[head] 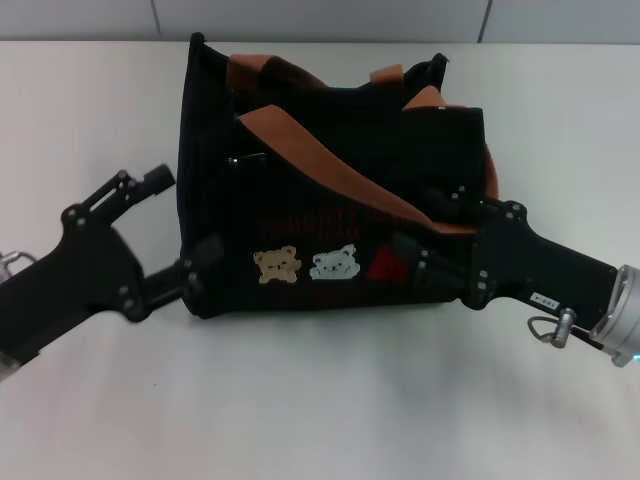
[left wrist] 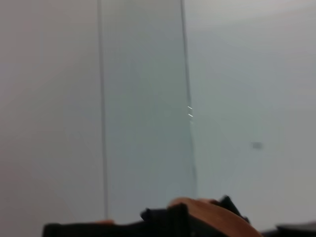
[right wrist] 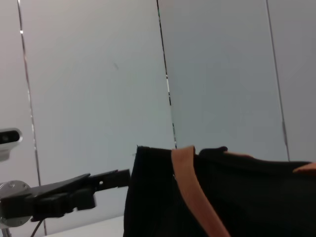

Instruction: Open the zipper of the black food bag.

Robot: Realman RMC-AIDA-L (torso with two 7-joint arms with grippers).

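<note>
The black food bag (head: 300, 210) stands in the middle of the white table, its bear patches (head: 305, 265) facing me and its orange-brown straps (head: 330, 160) lying across the top. The zipper shows only as a small pale tab (head: 243, 158) on the front, near the bag's left end. My left gripper (head: 183, 222) is open around the bag's left front corner, with the lower finger (head: 203, 262) against the fabric. My right gripper (head: 428, 228) is open and pressed against the bag's right front by the red patch (head: 388, 266). The right wrist view shows the bag (right wrist: 247, 197) and the left gripper (right wrist: 101, 186).
The white table (head: 320, 400) runs out in front and to both sides of the bag. A pale panelled wall (right wrist: 98, 74) stands behind. In the left wrist view only the bag's top edge (left wrist: 163, 222) and a strap (left wrist: 212, 217) appear.
</note>
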